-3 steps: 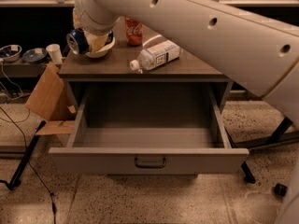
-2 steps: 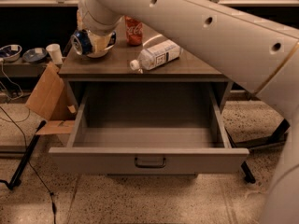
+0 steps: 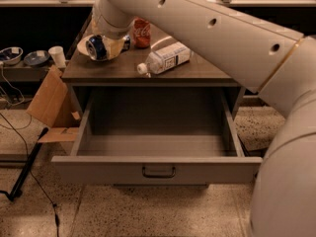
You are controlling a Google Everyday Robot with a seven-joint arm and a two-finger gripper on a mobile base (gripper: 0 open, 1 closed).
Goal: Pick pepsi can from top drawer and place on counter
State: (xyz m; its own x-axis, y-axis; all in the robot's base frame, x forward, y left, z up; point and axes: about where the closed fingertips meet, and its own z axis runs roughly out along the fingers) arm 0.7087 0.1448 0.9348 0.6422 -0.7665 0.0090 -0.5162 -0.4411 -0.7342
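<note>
The pepsi can [image 3: 96, 47], blue with a silver end facing me, is held in my gripper [image 3: 101, 47] over the left part of the counter [image 3: 197, 71]. The gripper is shut on the can, with its cream fingers around it, just above the counter surface. The top drawer [image 3: 158, 163] is pulled fully open below the counter, and its grey inside holds nothing. Its dark pull handle [image 3: 159, 172] is at the middle of the front panel. My arm reaches in from the upper right across the counter.
A red Coca-Cola can [image 3: 142, 32] stands at the counter's back. A clear plastic bottle [image 3: 165, 59] lies on its side mid-counter. A cardboard box [image 3: 49, 101], a white cup [image 3: 58, 56], bowls [image 3: 11, 54] and a black stand leg [image 3: 27, 164] are to the left.
The gripper has stayed over the counter's left part with the can in it. It has turned slightly, so the can's end now faces me more.
</note>
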